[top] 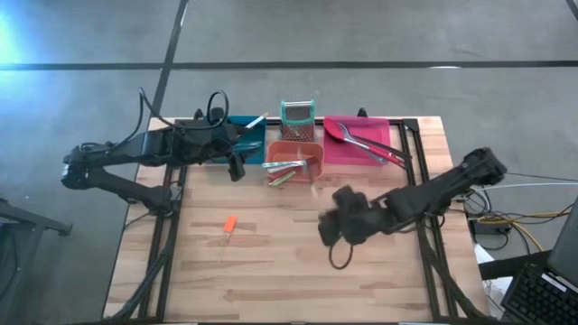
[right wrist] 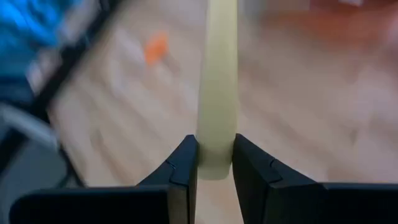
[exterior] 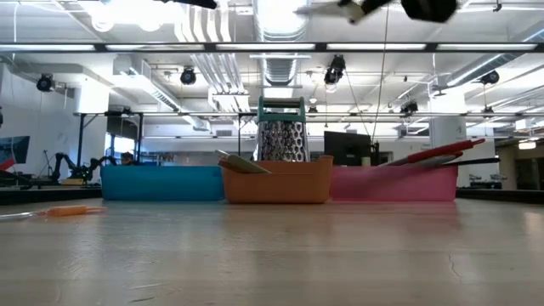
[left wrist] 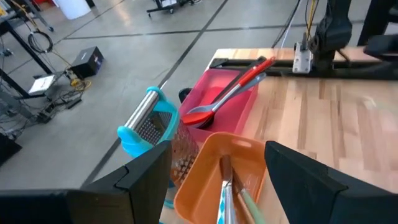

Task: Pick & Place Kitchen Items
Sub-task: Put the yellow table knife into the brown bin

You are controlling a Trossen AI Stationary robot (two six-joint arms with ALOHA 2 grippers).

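My right gripper (right wrist: 215, 149) is above the middle of the table (top: 327, 226), shut on a slim pale yellow utensil (right wrist: 217, 68). It also shows at the top of the low view (exterior: 344, 8). My left gripper (left wrist: 217, 168) is open and empty over the right side of the blue bin. An orange-handled small tool (top: 230, 224) lies flat on the table. Several utensils lie in the orange bin (left wrist: 227, 193). Red and grey long utensils (top: 366, 143) lie in the pink bin, their handles over its rim. My right gripper pinches the pale yellow utensil near one end (right wrist: 216, 140) between its two fingers, and that end shows just behind the fingertips. The rest of it reaches out ahead along the fingers, toward the table's left. It is lifted clear of the table.
The blue bin (top: 242, 135), orange bin and pink bin (top: 359, 135) stand in a row at the far edge. The teal-rimmed mesh holder (top: 297, 115) stands behind the orange bin. Bare wood lies between the bins and the near edge.
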